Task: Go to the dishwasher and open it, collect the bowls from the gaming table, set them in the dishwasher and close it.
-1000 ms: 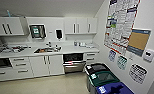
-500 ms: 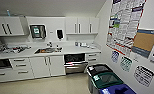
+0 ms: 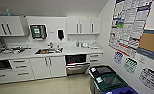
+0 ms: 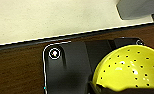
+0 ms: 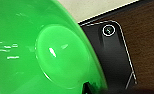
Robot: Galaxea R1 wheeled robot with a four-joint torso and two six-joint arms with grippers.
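The dishwasher [image 3: 76,64] sits under the white counter, right of the sink. Its dark interior with wire racks shows above a steel-grey front panel. In the left wrist view the yellow bowl [image 4: 129,68], dotted with small holes, hangs close to the camera over a brown tabletop, with my left gripper [image 4: 110,88] shut on its rim. The wide green bowl [image 5: 43,50] looms large in the right wrist view, and my right gripper [image 5: 91,88] is shut on its edge. The gaming table is out of view.
White cabinets [image 3: 46,67] with black bar handles run along the counter [image 3: 75,51] around a sink [image 3: 48,51]. Dark lidded bins [image 3: 106,80] stand against the right wall, just right of the dishwasher. A poster board [image 3: 130,23] hangs above them. Pale floor [image 3: 58,86] lies in front.
The whole head view has shifted a little, so the camera has moved slightly toward the counter. Nothing in the kitchen itself has moved.
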